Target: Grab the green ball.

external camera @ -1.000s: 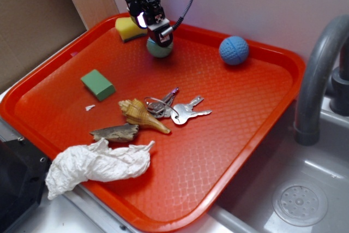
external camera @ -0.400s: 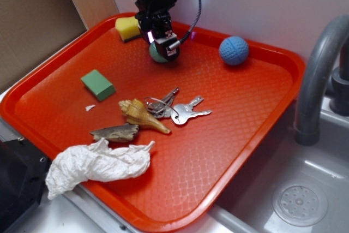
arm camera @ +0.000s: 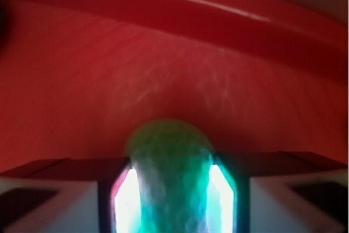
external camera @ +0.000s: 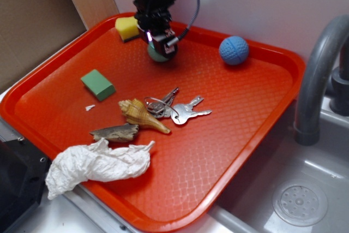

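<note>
Compared with a second earlier, the gripper (external camera: 159, 47) had shifted slightly toward the tray's centre and dropped lower over the green ball (external camera: 156, 54), which had kept its place near the far rim of the red tray (external camera: 234, 135), just to the right of the yellow sponge (external camera: 126, 27). By this moment the fingers (arm camera: 126, 200) bracketed the ball on both sides; the wrist view showed its rounded top (arm camera: 169, 140) rising between the two lit pads with little or no gap visible. Whether the jaws were truly clamped or only touching could not be told from either view.

Handling assessment: the ball appeared small and light, probably rubbery or foam-like, so moderate pressure should suffice. Its round form meant it could roll or squirt out if pinched above or below its widest line; hold should be taken across the equator, centred between the pads.

The blue ball (external camera: 234, 50), green block (external camera: 98, 84), keys (external camera: 182, 112), shell (external camera: 143, 115) and crumpled paper (external camera: 98, 163) lay well apart from the work.
</note>
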Motion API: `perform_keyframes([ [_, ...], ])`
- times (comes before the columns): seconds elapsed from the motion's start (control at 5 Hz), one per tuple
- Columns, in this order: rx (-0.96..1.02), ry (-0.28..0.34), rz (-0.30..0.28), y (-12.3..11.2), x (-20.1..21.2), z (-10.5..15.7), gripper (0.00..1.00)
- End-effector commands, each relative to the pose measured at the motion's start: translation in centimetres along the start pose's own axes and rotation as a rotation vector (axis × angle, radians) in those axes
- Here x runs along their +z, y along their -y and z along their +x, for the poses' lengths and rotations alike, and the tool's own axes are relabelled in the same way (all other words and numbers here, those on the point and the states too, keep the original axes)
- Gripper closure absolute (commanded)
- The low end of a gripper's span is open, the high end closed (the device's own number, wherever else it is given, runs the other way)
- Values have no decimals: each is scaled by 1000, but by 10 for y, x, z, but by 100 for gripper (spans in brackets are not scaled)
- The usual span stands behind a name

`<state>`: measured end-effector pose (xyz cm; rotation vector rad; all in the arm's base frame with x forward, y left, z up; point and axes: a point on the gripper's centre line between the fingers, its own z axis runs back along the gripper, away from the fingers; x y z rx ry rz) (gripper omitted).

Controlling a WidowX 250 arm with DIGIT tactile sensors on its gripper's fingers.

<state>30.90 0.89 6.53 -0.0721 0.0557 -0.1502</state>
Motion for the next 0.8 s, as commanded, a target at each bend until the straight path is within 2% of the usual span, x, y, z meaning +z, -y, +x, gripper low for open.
perform_keyframes([
  [0.0,217,225,-196,-33,119,-61,100],
  [0.2,214,304,-248,-40,164,-96,100],
  [0.4,196,327,-255,-37,212,-115,100],
  [0.6,161,318,-209,-26,218,-116,100],
])
